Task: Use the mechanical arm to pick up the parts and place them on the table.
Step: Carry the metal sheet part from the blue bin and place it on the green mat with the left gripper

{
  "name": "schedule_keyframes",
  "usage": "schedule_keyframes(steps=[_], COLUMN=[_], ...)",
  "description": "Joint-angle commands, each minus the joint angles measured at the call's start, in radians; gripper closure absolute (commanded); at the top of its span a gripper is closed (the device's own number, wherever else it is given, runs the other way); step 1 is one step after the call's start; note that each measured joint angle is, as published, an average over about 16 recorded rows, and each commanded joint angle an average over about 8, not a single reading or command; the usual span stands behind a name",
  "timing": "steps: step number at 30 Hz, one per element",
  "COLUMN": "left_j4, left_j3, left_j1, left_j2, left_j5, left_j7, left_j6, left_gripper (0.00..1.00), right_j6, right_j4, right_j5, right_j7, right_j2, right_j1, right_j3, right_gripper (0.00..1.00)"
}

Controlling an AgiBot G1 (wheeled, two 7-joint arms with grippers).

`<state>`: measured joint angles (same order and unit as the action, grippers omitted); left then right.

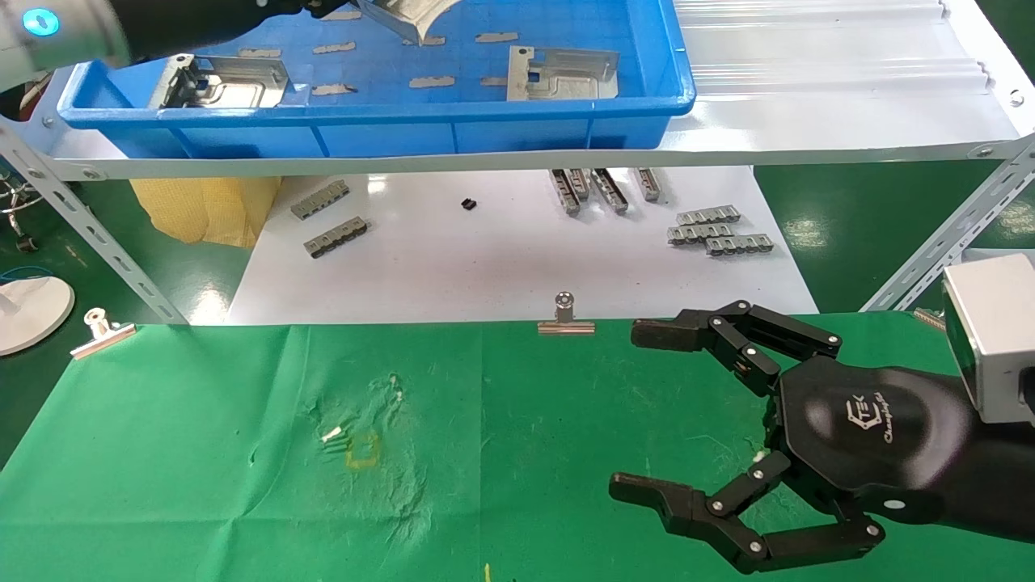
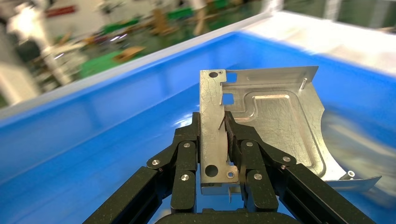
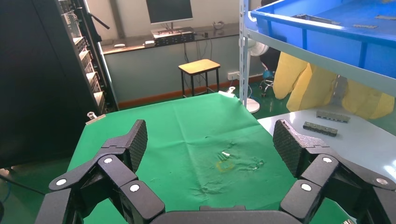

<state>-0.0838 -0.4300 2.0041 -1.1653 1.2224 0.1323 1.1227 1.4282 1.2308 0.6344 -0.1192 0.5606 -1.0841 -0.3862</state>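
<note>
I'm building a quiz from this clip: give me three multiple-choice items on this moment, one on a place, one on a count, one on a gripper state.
1. Where is the left gripper?
A. over the blue tray
B. over the green cloth
C. beside a binder clip

2. How many parts lie loose in the tray?
A. none
B. two
C. five

3. The right gripper is:
A. shut on a part
B. open, holding nothing
C. out of view

Answers: 1 A, blue tray walls surround it; 2 B, one part at the tray's left, another at its right; 3 B, fingers spread above the green table.
</note>
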Motion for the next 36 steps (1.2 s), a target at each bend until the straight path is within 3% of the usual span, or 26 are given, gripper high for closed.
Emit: schedule_keyframes(steps=[1,7,11,20,25,28,36], left_j4=[-0.013,-0.06,-0.119,-0.471,-0.618,-0.602,-0.365], left_j3=[0.007,0.012,0.0,-0.122,-0.223,-0.279,-0.343], left_j1=[-0.003,-0.036,-0.064,-0.21,-0.287,-0.312,-0.321], left_j2=[0.025,0.086,0.127,0.286,0.362,0.366,0.296], left_j5=[-0.011,-0.034,-0.047,-0.173,-0.21,-0.181,-0.095], left_j7=[0.016,0.117,0.175,0.16,0.246,0.331,0.521], left_j6=[0.074,0.35,0.46,0.484,0.473,0.457,0.413], left_gripper=[1.0,1.0,1.0,1.0,1.0,1.0,1.0], right_j6=[0.0,0.0,0.0,0.0,0.0,0.0,0.0], right_j4=[0.0,0.0,0.0,0.0,0.0,0.0,0.0], right_j5=[0.0,0.0,0.0,0.0,0.0,0.0,0.0], right_j7=[0.0,0.0,0.0,0.0,0.0,0.0,0.0], right_j2=[0.0,0.0,0.0,0.0,0.0,0.0,0.0], right_j1=[0.0,0.0,0.0,0.0,0.0,0.0,0.0], right_j3=[0.0,0.0,0.0,0.0,0.0,0.0,0.0], right_gripper=[0.0,0.0,0.0,0.0,0.0,0.0,0.0])
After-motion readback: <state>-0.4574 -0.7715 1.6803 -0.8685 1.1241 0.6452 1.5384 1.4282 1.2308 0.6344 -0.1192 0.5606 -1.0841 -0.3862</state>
